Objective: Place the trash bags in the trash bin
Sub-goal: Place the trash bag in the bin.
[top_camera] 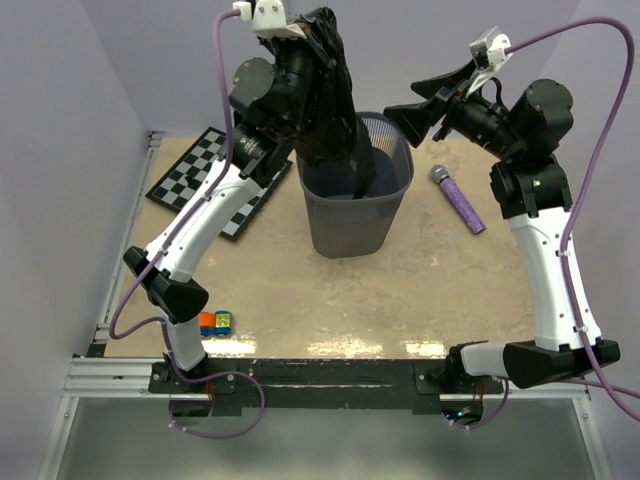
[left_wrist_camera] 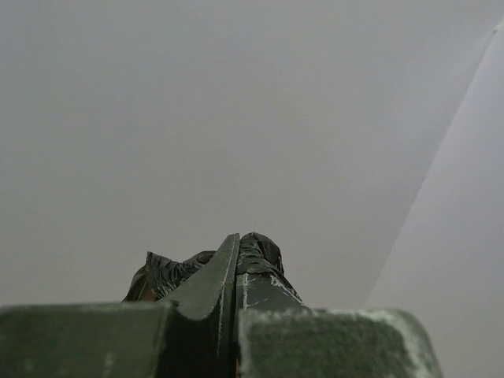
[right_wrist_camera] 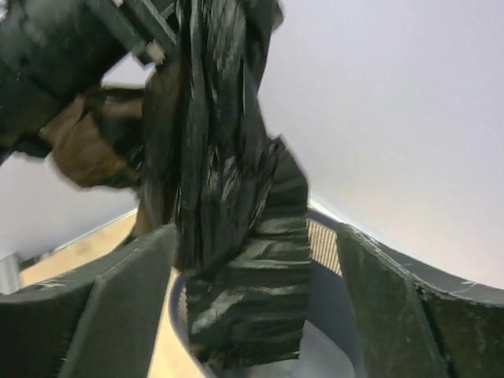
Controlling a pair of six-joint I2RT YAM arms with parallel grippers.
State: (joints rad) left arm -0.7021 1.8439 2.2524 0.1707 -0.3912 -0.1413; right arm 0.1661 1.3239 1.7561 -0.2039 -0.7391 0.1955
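My left gripper (top_camera: 322,25) is raised high above the back of the table and shut on the top of a black trash bag (top_camera: 335,110). The bag hangs down in a long crinkly sheet, its lower end inside the grey mesh trash bin (top_camera: 395,205). In the left wrist view the jaws stand closed with black plastic (left_wrist_camera: 260,256) bunched at their tips. My right gripper (top_camera: 408,115) is open and empty, just right of the bin's rim. In the right wrist view the hanging bag (right_wrist_camera: 236,236) fills the gap between the fingers, and the bin's rim (right_wrist_camera: 323,232) shows behind it.
A purple glittery microphone (top_camera: 458,199) lies right of the bin. An open chessboard (top_camera: 200,175) lies at the back left, partly under my left arm. A small orange and blue toy (top_camera: 214,322) sits near the front left edge.
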